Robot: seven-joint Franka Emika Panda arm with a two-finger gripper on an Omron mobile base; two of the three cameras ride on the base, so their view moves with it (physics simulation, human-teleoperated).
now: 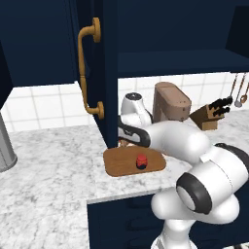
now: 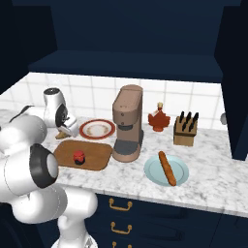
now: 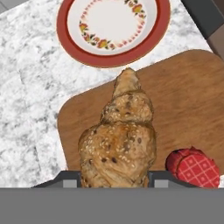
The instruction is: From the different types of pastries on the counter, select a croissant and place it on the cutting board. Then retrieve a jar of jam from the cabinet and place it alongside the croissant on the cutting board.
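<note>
- While gripping the croissant (image 3: 118,144) with fingers (image 3: 70,178) drawn narrow on its wide end, lower straight down and gently onto the board (image 3: 188,100).
- Aim for bare wood just beside the jar (image 3: 194,168), which already stands on the board near its front edge; avoid nudging it.
- Keep the pastry's tip inside the board's edge, clear of the counter (image 3: 30,109) and of the red-rimmed plate (image 3: 114,60) beyond.
- Open the gripper (image 3: 114,179) only once the croissant rests flat; then lift away vertically so as not to drag it.
- Cannot tell from these views whether the croissant already touches the wood or hangs just above it.
- From the hand view: close detail of the grip, the seeded crust, the jar's checked lid, and the croissant lying over the board's end nearest the plate.
- From the left base view: the open cabinet door (image 1: 104,73) with its brass handle (image 1: 85,68), hanging close over the board's far corner, hence a hazard when rising.
- From the right base view: the stick pastry (image 2: 167,168) on a pale plate well apart to the right, past the coffee machine (image 2: 128,121).
</note>
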